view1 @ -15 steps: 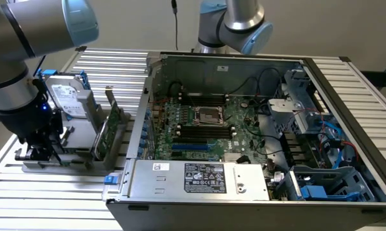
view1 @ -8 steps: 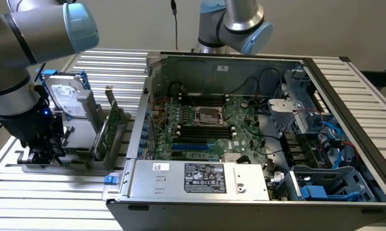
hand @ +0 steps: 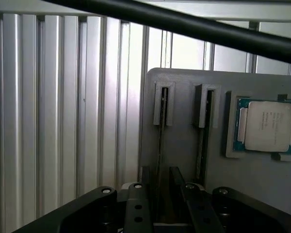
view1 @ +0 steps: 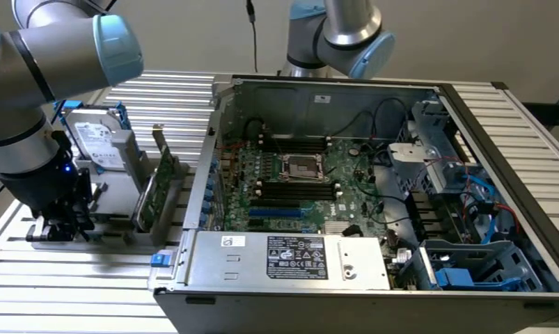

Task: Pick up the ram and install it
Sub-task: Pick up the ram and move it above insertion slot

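Ram stood on edge in a slot of the gray holder, well apart from the open case, so its broad faces were offered to a pinch from above. The gripper hung low over it, jaws apart, one finger on each side of the stick, apparently not touching it. A second stick and a processor sat beside it in the same holder.

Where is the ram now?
In the wrist view the ram stands in the grey holder between the open gripper's fingers; the holder sits at the exterior view's left, beside the computer case.
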`<state>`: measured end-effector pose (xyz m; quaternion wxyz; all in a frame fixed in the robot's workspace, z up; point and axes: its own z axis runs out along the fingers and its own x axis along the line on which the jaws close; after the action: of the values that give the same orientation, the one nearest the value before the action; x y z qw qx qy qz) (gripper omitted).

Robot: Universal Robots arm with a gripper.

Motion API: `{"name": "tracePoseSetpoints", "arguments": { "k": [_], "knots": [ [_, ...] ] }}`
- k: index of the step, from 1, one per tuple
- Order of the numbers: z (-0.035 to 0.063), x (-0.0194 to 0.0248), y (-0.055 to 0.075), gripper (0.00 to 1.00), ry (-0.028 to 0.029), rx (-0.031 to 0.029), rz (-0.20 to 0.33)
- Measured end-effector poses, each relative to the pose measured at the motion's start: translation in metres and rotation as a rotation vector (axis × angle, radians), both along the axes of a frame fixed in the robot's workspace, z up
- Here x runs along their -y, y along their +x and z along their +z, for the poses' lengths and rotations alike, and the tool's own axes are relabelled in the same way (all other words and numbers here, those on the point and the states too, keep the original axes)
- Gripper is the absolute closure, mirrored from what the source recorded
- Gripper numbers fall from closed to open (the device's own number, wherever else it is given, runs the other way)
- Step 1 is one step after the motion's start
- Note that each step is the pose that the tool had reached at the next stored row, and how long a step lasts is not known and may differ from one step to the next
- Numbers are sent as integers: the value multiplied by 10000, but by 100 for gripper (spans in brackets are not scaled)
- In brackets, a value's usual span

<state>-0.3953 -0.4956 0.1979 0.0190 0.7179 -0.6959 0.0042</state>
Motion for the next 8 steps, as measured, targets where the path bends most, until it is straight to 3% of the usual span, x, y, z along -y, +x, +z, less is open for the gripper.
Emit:
{"name": "tracePoseSetpoints", "arguments": {
  "k": [8],
  "knots": [
    [-6, 10, 2, 69, 1, -2, 112]
  ]
}}
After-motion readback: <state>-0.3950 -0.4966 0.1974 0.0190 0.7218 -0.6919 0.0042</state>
